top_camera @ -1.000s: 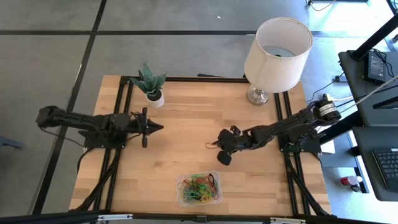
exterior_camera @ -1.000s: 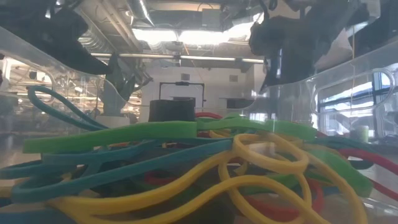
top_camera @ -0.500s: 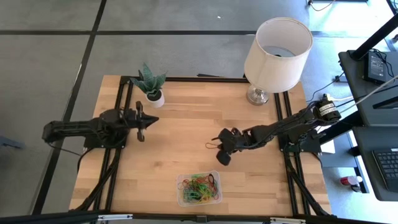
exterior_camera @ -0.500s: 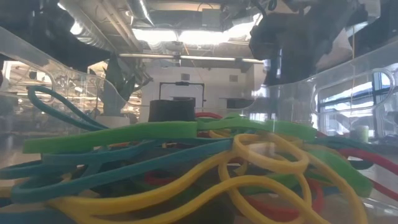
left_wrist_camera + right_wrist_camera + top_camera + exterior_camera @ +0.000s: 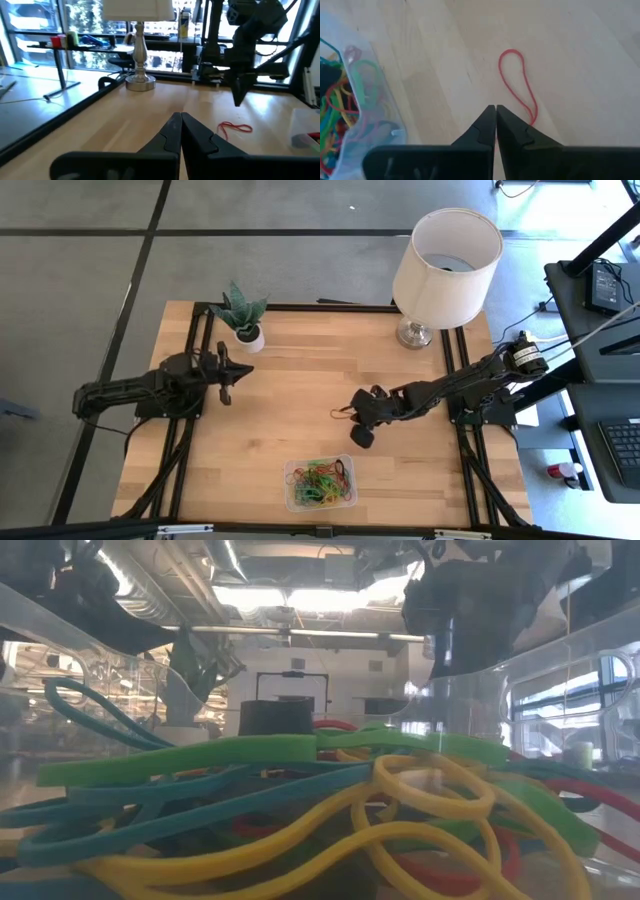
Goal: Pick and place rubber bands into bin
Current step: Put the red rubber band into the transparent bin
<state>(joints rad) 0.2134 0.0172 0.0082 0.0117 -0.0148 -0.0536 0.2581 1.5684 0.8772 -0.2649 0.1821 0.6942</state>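
Observation:
The clear plastic bin (image 5: 320,483) sits near the table's near edge, with several coloured rubber bands (image 5: 300,800) heaped inside. A single red rubber band (image 5: 517,85) lies flat on the wood as a long loop, also seen as the red band (image 5: 341,415) in the high view. My right gripper (image 5: 496,108) is shut and points down just beside that loop's near end, between it and the bin wall (image 5: 370,95). I cannot tell whether the fingers touch it. My left gripper (image 5: 226,376) is shut and waits at the table's left, near the plant.
A small potted plant (image 5: 242,318) stands at the far left and a lamp (image 5: 445,260) at the far right corner. Black frame rails (image 5: 195,430) run along both table sides. Bare wood lies between the two arms and around the bin.
My left gripper has drawn back toward the table's left edge and slightly toward the far edge, its arm folding in. My right gripper has stayed over the red band. The band and the bin have not moved.

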